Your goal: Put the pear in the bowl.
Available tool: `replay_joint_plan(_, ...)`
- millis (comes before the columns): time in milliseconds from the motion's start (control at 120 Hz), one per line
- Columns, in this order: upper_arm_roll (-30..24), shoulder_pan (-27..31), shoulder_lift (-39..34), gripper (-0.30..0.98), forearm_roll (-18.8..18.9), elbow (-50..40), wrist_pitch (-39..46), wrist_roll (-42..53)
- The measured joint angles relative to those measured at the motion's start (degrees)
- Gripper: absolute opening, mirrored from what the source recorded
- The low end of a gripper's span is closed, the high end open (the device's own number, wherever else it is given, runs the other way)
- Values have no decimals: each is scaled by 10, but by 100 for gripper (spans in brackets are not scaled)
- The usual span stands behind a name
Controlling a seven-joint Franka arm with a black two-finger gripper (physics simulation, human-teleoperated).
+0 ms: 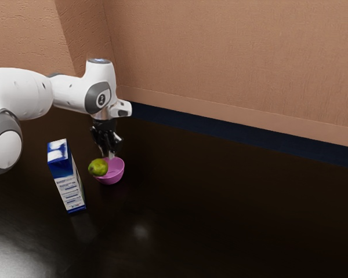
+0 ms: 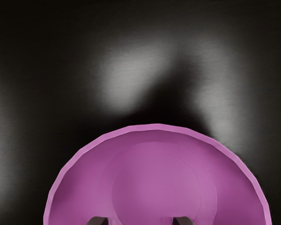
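Soft, even light falls on the tan wall above a dark, glossy worktop, with white glare at the exterior view's lower left; in the wrist view, hazy reflections flank a deep shadow beside the pink bowl

The bowl sits on the table. At the bowl's side toward the exterior view's left is the pear, maybe in, maybe out. Further that way stands the box.
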Motion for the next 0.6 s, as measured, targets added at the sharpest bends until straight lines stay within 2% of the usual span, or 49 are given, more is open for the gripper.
replay_joint_plan(108,0,-3,0,34,-9,0,0,17)
replay_joint_plan(233,0,-5,-1,50,-14,1,0,34)
replay_joint_plan(467,0,-8,-15,62,-16,1,-1,56)
replay_joint_plan(533,0,-21,-56,64,-16,-9,-10,61)
replay_joint_plan(600,0,-44,-131,65,-17,-47,-25,64)
